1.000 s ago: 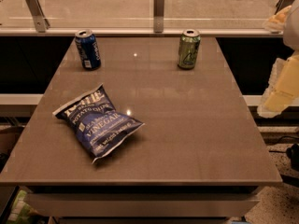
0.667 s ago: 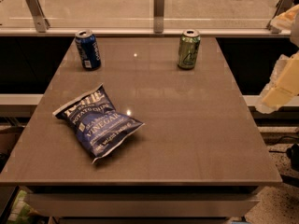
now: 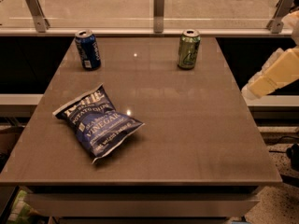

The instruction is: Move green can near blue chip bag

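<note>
Worktop, approach step: green can stands far back, well apart from blue chip bag.
Tool held off right edge, fully open; reach to the can is required.

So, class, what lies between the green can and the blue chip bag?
Only bare table, seen in the camera view, separates the green can from the blue chip bag. The gripper hangs off the table's right edge.

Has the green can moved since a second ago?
No. The green can stands where it did, just right of the rail post; the gripper is beyond the table's right edge.
</note>
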Motion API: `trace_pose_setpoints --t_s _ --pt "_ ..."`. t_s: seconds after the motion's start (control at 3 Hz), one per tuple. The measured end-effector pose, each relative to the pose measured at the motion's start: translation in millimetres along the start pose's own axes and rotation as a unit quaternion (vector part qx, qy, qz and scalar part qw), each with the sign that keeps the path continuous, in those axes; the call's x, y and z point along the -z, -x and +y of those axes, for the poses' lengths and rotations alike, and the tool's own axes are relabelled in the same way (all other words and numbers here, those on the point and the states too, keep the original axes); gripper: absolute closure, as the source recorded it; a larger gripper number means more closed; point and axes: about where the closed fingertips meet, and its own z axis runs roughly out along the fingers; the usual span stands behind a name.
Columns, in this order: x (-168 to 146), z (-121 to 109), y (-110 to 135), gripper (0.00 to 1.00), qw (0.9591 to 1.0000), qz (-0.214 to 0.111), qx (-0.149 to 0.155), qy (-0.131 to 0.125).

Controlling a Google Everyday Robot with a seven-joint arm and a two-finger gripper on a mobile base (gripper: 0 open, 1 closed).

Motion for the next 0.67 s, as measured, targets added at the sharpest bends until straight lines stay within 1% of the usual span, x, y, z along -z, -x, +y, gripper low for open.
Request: trace_pose_setpoints --t_s 0.33,0.67 --pt "-12 -10 2 0.0 0.9979 -0.03 -0.047 -0.034" --pt "-27 -18 1 0.0 0.9921 -0.061 -0.091 -0.061"
